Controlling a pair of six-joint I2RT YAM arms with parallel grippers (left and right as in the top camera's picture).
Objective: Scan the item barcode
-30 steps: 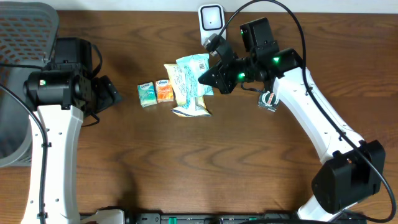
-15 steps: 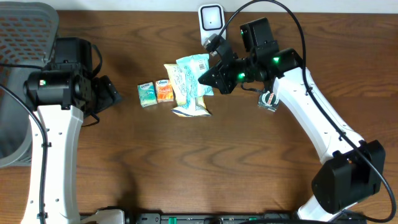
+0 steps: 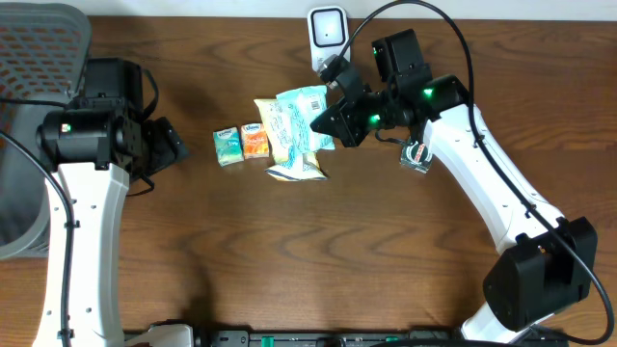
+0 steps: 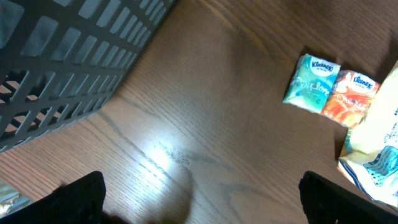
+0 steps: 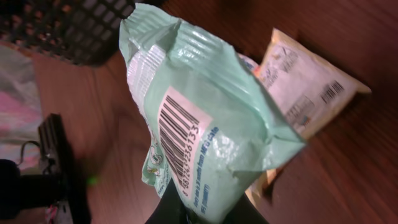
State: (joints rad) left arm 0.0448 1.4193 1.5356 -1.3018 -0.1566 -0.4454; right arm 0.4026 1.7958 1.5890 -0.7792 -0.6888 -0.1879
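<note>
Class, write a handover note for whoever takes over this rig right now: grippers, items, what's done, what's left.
Left gripper: open, empty, hovering by the basket.
Right gripper: shut on the green packet, lifted near the scanner.
Done: packet picked up; its barcode shows to the wrist camera.
Left: set green packet down; beige packet and two tissue packs lie on the table.

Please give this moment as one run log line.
right hand: shut on green packet, barcode visible | left hand: open, empty
</note>
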